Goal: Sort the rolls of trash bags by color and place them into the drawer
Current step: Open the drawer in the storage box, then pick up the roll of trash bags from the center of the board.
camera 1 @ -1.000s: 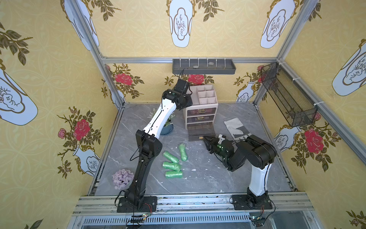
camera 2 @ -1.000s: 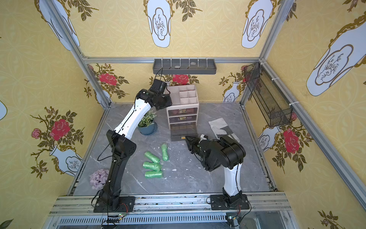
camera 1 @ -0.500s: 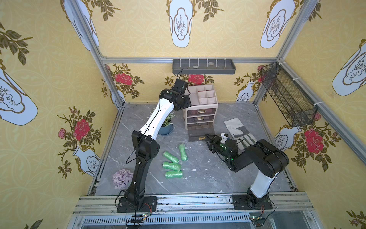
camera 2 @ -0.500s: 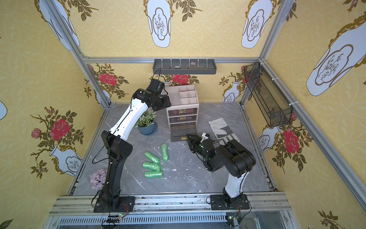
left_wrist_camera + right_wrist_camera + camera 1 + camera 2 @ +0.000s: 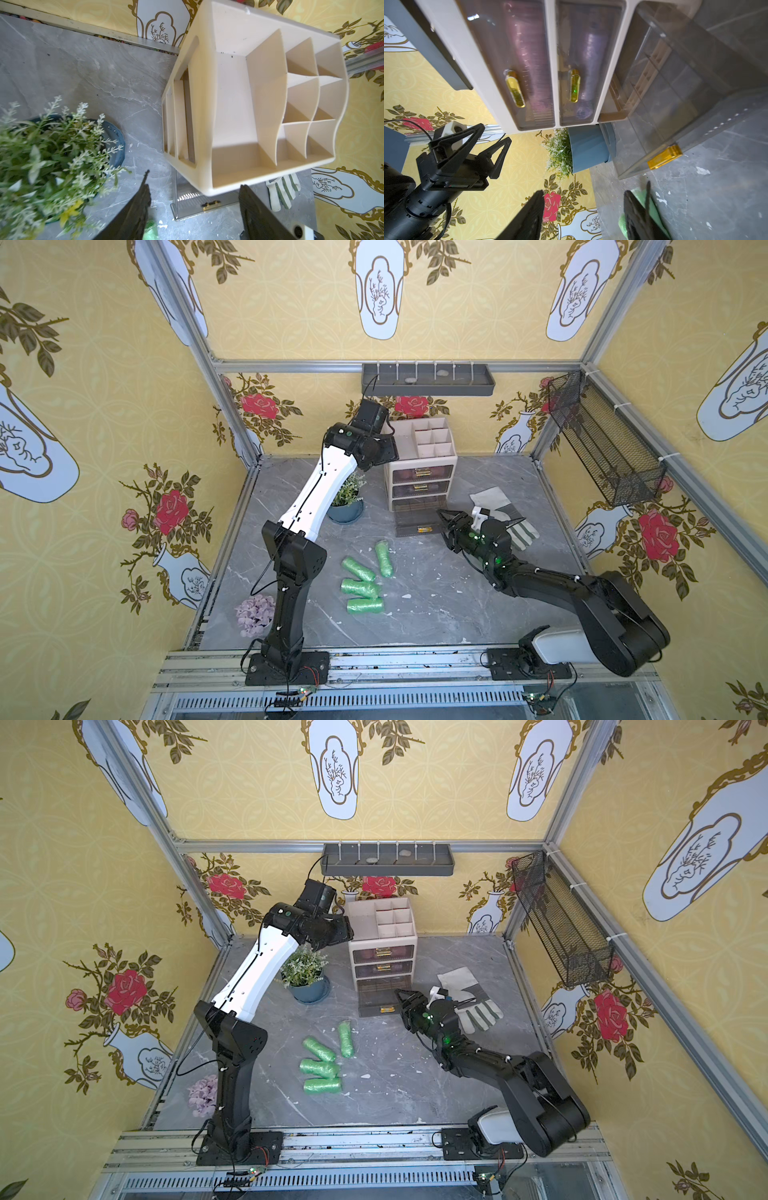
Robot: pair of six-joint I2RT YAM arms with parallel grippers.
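Note:
Several green rolls of trash bags (image 5: 359, 587) (image 5: 318, 1067) lie loose mid-table in both top views. The beige drawer unit (image 5: 419, 448) stands at the back, its bottom drawer (image 5: 419, 522) (image 5: 675, 116) pulled out with nothing in it. Pink rolls (image 5: 529, 62) fill the top drawer and lilac rolls (image 5: 589, 58) the middle one, both closed. My left gripper (image 5: 194, 193) (image 5: 495, 133) hangs open beside the unit's top left corner, holding nothing. My right gripper (image 5: 442, 516) (image 5: 583, 195) is open and empty, low at the open drawer's right front corner. A green roll (image 5: 654, 207) shows behind one finger.
A potted plant (image 5: 347, 502) stands left of the drawer unit. A work glove (image 5: 507, 514) lies to its right, behind my right wrist. A lilac flower cluster (image 5: 255, 614) sits near the left arm's base. A wire basket (image 5: 606, 448) hangs on the right wall. White flakes dot the table.
My right arm has stretched out, raising its gripper at the open drawer's front corner. Both grippers' jaws have spread wider. The left gripper has stayed by the unit's top.

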